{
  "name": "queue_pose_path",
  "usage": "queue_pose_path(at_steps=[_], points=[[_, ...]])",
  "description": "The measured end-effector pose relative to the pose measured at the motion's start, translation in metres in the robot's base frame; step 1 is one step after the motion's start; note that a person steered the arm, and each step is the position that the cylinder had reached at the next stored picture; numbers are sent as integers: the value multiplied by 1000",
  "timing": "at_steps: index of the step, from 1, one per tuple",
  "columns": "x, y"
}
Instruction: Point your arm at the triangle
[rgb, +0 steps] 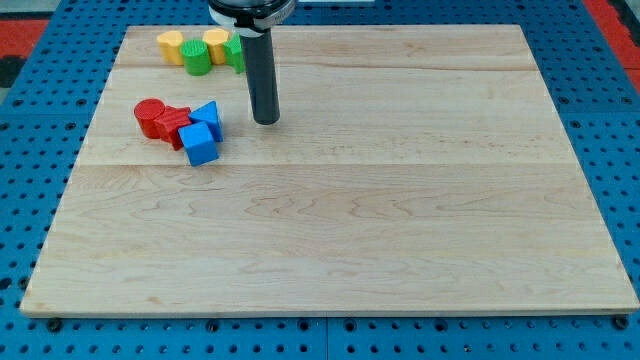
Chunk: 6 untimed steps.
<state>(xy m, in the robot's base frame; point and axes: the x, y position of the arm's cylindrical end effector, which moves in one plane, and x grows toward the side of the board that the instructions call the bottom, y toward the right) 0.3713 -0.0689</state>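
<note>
Blue triangle (209, 113) waits at the board's upper left, just off my tip (266, 122) toward nine o'clock.

I judge the approach nearly done: next I'd slide a little toward nine o'clock and stop short of contact. A blue cube (199, 144) and two red blocks (160, 120) crowd the triangle; yellow and green blocks (198, 50) sit near twelve. I run a bare rod, no pincer to open or clench. The wooden board (400, 220) lies on blue pegboard (30, 200).

Bright, even overhead light; sharp focus throughout. Only a faint, soft shadow pools around my tip (266, 121).
</note>
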Motion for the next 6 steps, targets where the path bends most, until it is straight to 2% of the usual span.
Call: queue_pose_path(at_steps=[2, 3, 5, 6], points=[[-13, 14], [-41, 17], [-10, -51], [-17, -64]])
